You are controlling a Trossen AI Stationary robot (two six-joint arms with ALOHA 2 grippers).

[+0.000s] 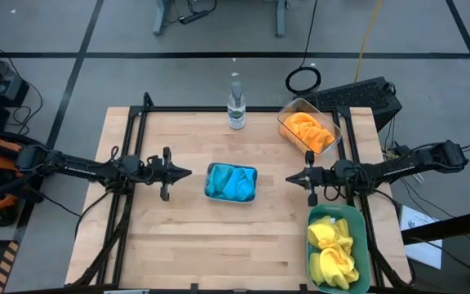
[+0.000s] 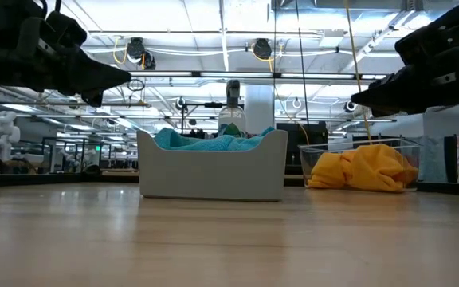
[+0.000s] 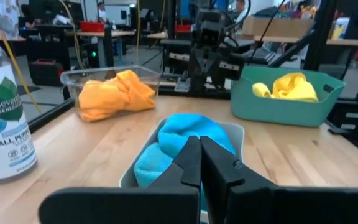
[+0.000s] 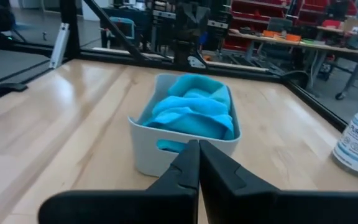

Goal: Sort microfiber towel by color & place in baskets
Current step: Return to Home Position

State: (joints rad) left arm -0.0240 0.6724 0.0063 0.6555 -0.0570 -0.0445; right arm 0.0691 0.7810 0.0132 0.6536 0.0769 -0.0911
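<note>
The blue towels (image 1: 230, 181) lie in the pale grey-blue basket (image 1: 254, 173) at the table's middle. The orange towels (image 1: 308, 131) lie in the clear basket (image 1: 290, 108) at the far right. The yellow towels (image 1: 333, 249) lie in the dark green basket (image 1: 361, 222) at the near right. My left gripper (image 1: 188, 172) is shut and empty, left of the blue basket and above the table. My right gripper (image 1: 290, 178) is shut and empty, right of that basket. The blue towels also show in the left wrist view (image 3: 188, 134) and the right wrist view (image 4: 191, 109).
A clear bottle (image 1: 235, 104) with a label stands at the table's far edge, behind the blue basket. A black frame (image 1: 129, 139) runs along the table's sides. Bare wood lies at the near left (image 1: 161, 245).
</note>
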